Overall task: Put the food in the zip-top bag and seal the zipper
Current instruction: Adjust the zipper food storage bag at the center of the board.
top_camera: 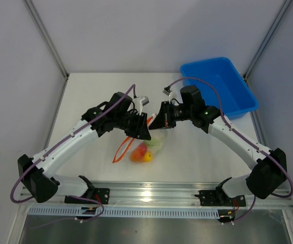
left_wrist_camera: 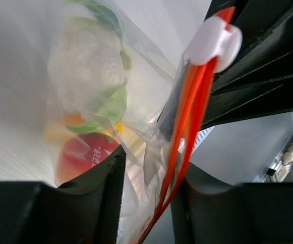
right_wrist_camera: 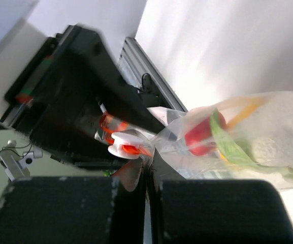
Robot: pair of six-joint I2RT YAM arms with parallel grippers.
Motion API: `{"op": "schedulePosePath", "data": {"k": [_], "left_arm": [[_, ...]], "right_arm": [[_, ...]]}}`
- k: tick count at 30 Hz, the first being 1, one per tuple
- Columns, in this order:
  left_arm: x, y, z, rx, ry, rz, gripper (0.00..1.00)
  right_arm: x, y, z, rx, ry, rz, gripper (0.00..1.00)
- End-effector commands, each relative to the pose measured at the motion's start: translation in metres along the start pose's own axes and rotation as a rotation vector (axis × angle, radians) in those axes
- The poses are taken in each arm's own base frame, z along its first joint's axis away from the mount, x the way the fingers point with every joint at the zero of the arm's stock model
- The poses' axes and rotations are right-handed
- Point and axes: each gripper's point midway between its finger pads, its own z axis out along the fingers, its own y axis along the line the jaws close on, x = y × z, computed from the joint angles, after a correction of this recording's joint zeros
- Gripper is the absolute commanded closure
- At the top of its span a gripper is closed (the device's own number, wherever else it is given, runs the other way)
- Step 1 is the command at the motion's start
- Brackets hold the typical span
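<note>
While the right tool (right_wrist_camera: 147, 175) pinches the zip-top bag (right_wrist_camera: 283, 122), its zipper (left_wrist_camera: 189, 117) crosses the gaping left tool (left_wrist_camera: 149, 175)

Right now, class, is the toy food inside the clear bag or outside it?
Inside: the cauliflower and red piece show through the crinkled plastic of the bag in both wrist views.

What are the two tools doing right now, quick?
Left tool: open, with the zipper passing between its fingers.
Right tool: closed, pinching the zip-top bag.
</note>
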Motion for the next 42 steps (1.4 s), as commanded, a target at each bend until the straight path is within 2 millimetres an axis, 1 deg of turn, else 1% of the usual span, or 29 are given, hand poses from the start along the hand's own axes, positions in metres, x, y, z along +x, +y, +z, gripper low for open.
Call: {"op": "schedulePosePath", "data": {"k": [1, 2, 3, 5, 6, 8, 11, 12, 13, 14, 15, 17, 18, 21, 22, 23, 24, 25, 26, 28, 29, 30, 35, 36, 37, 38, 40, 41, 42], "left_arm": [[-0.014, -0.005, -0.003, -0.009, -0.033, 0.022, 0.63], [-0.013, -0.004, -0.002, -0.011, -0.029, 0.022, 0.71], [-0.012, -0.004, -0.001, -0.009, -0.022, 0.021, 0.85], [-0.009, -0.004, 0.000, 0.002, -0.013, 0.023, 0.96], [-0.006, -0.005, 0.000, 0.006, -0.007, 0.023, 0.99], [-0.001, -0.002, 0.000, 0.004, 0.006, 0.022, 0.99], [0.006, -0.003, 0.000, 0.024, 0.022, 0.026, 0.99], [0.009, -0.005, -0.001, 0.036, 0.027, 0.026, 0.99], [0.009, -0.008, -0.001, 0.058, 0.025, 0.036, 0.99], [0.010, -0.016, -0.003, 0.107, 0.031, 0.043, 0.99], [0.011, -0.019, -0.003, 0.131, 0.034, 0.047, 0.99], [0.016, -0.029, -0.004, 0.197, 0.056, 0.048, 1.00], [0.016, -0.032, -0.004, 0.216, 0.058, 0.050, 1.00], [0.017, -0.042, -0.007, 0.273, 0.055, 0.050, 1.00], [0.018, -0.044, -0.008, 0.287, 0.051, 0.048, 0.99], [0.015, -0.048, -0.010, 0.309, 0.035, 0.058, 0.99], [0.017, -0.052, -0.011, 0.332, 0.040, 0.059, 0.99], [0.019, -0.052, -0.012, 0.342, 0.043, 0.052, 0.99], [0.019, -0.053, -0.011, 0.348, 0.044, 0.049, 0.99], [0.022, -0.053, -0.010, 0.354, 0.051, 0.036, 0.99], [0.022, -0.053, -0.010, 0.358, 0.048, 0.037, 0.99], [0.023, -0.053, -0.010, 0.360, 0.046, 0.035, 0.99], [0.023, -0.054, -0.010, 0.373, 0.028, 0.031, 0.99], [0.026, -0.051, -0.008, 0.368, 0.033, 0.019, 0.99], [0.025, -0.053, -0.008, 0.372, 0.028, 0.022, 0.99], [0.028, -0.050, -0.006, 0.371, 0.036, 0.013, 0.99], [0.030, -0.048, -0.004, 0.368, 0.039, 0.007, 1.00], [0.031, -0.048, -0.004, 0.364, 0.039, 0.006, 0.99], [0.032, -0.046, -0.003, 0.356, 0.041, 0.006, 1.00]], "right_arm": [[-0.005, 0.002, -0.005, 0.051, -0.003, 0.034, 1.00], [-0.005, 0.001, -0.005, 0.054, -0.004, 0.034, 1.00], [-0.004, -0.001, -0.006, 0.056, -0.001, 0.039, 1.00], [-0.004, -0.008, -0.009, 0.060, 0.003, 0.044, 1.00], [-0.004, -0.010, -0.010, 0.055, 0.002, 0.040, 1.00], [-0.002, -0.013, -0.013, 0.043, 0.010, 0.020, 1.00], [0.002, -0.009, -0.015, -0.001, 0.032, -0.030, 0.94], [0.008, -0.007, -0.014, -0.035, 0.053, -0.060, 0.87], [0.010, -0.006, -0.015, -0.051, 0.060, -0.071, 0.82], [0.013, -0.005, -0.015, -0.068, 0.068, -0.085, 0.78], [0.016, -0.003, -0.016, -0.096, 0.075, -0.108, 0.71], [0.017, 0.000, -0.017, -0.125, 0.067, -0.143, 0.63], [0.021, -0.002, -0.018, -0.132, 0.069, -0.147, 0.62], [0.020, 0.003, -0.018, -0.163, 0.058, -0.172, 0.61], [0.024, 0.004, -0.019, -0.181, 0.068, -0.168, 0.61], [0.022, 0.006, -0.019, -0.196, 0.057, -0.190, 0.61], [0.022, 0.007, -0.020, -0.208, 0.055, -0.199, 0.61], [0.026, 0.007, -0.021, -0.222, 0.061, -0.190, 0.61], [0.023, 0.010, -0.021, -0.244, 0.046, -0.216, 0.64], [0.029, 0.012, -0.022, -0.287, 0.071, -0.200, 0.68], [0.028, 0.015, -0.022, -0.304, 0.068, -0.213, 0.75], [0.028, 0.016, -0.022, -0.315, 0.064, -0.224, 0.78], [0.039, 0.017, -0.028, -0.346, 0.071, -0.221, 0.82], [0.039, 0.016, -0.028, -0.341, 0.066, -0.219, 0.90], [0.039, 0.014, -0.028, -0.333, 0.064, -0.212, 0.97], [0.038, 0.012, -0.030, -0.325, 0.052, -0.200, 1.00], [0.039, 0.011, -0.030, -0.328, 0.044, -0.178, 1.00], [0.035, 0.015, -0.032, -0.341, 0.024, -0.177, 1.00], [0.035, 0.014, -0.031, -0.340, 0.018, -0.170, 1.00]]}}
